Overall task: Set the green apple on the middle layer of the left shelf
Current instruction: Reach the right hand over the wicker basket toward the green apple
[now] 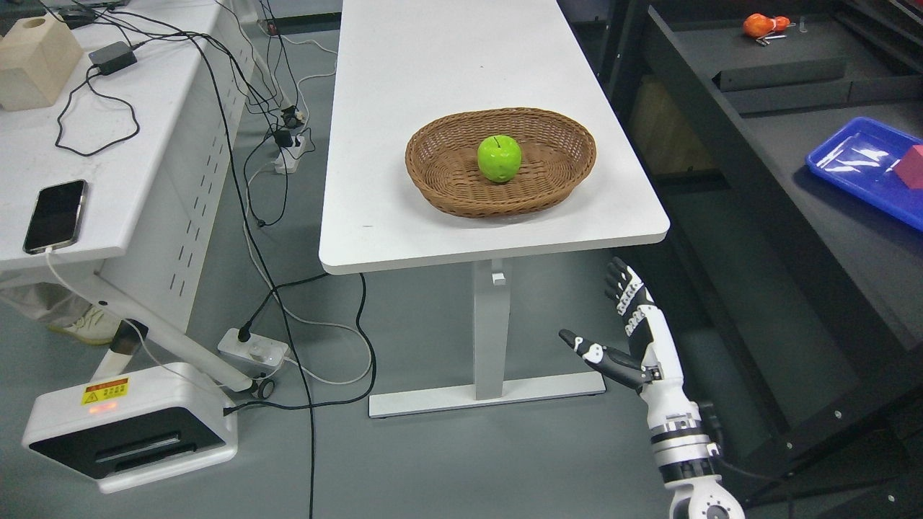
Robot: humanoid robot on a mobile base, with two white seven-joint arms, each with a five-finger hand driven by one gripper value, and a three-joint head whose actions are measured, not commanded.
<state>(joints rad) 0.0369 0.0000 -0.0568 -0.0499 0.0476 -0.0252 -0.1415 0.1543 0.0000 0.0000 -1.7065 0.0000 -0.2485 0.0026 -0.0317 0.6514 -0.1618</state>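
Note:
A green apple [499, 158] lies in the middle of a brown wicker basket [555, 137] near the front end of a white table [404, 94]. My right hand [606, 317] hangs below and in front of the table's near right corner, well short of the basket. Its fingers are spread, the thumb pointing left, and it holds nothing. My left arm does not show.
A dark shelf unit [764, 144] on the right carries a blue tray [858, 166] with a red block [912, 167] and, further back, an orange object [763, 25]. At left a second white desk [79, 130] holds a phone [55, 215], a wooden block and cables. Power strips and cords lie on the floor.

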